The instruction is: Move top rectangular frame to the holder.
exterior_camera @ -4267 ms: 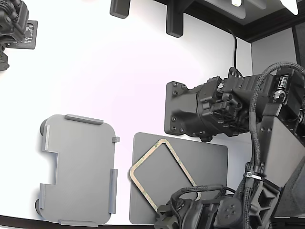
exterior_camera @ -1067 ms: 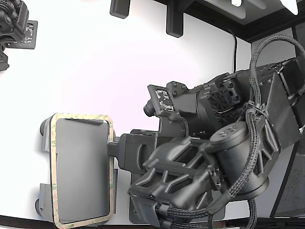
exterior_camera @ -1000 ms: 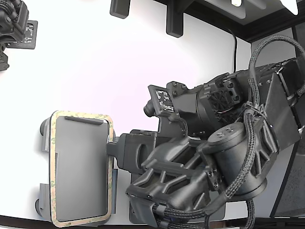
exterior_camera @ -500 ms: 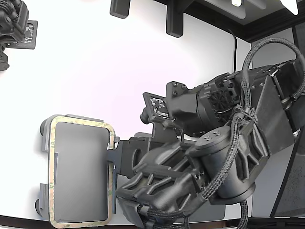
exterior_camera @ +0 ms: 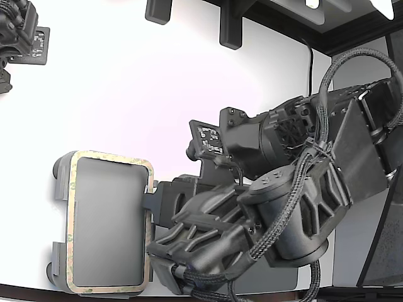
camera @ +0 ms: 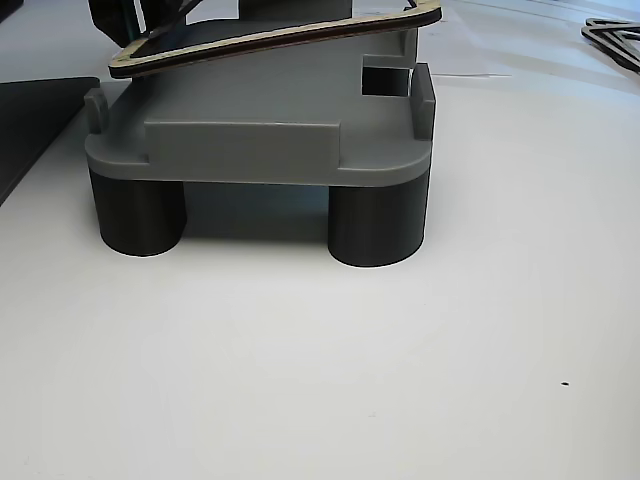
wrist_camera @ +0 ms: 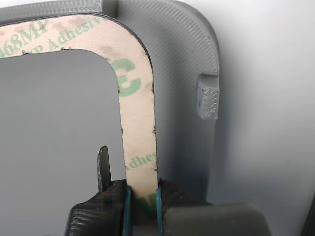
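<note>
One gripper (wrist_camera: 142,206) pinches long side of tan adhesive frame (exterior_camera: 71,214), jaws pressed onto strip. Frame sits over light grey holder (camera: 270,135), tilted, one end raised. Holder stands on dark cylindrical feet (camera: 378,225), white table (camera: 400,350).

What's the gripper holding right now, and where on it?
The gripper pinches the rectangular frame across one side strip, over the holder.

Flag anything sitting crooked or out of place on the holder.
The frame is not seated: in the other view it slants above the holder, one end raised. The gripper is shut on one side of it. In the exterior view, its outline lies roughly within the holder's edges. No damage visible.
</note>
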`<state>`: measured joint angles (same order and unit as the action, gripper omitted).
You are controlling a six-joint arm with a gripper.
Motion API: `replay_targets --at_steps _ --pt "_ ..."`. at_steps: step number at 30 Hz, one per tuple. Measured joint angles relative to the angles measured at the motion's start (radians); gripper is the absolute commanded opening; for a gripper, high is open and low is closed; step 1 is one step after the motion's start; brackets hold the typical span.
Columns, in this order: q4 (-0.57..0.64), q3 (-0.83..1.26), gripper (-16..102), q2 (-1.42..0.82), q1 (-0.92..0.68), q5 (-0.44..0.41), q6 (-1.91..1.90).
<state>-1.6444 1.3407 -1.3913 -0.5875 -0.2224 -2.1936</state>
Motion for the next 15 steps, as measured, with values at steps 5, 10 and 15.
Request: replay_targets --at_steps 5,10,15 --pt "0.000 -0.011 -12 0.011 0.000 0.014 -0.008" --pt "0.000 -0.020 -12 0.026 0.005 0.023 -0.015" --pt "0.000 -0.018 -12 0.028 0.005 0.029 -0.020"
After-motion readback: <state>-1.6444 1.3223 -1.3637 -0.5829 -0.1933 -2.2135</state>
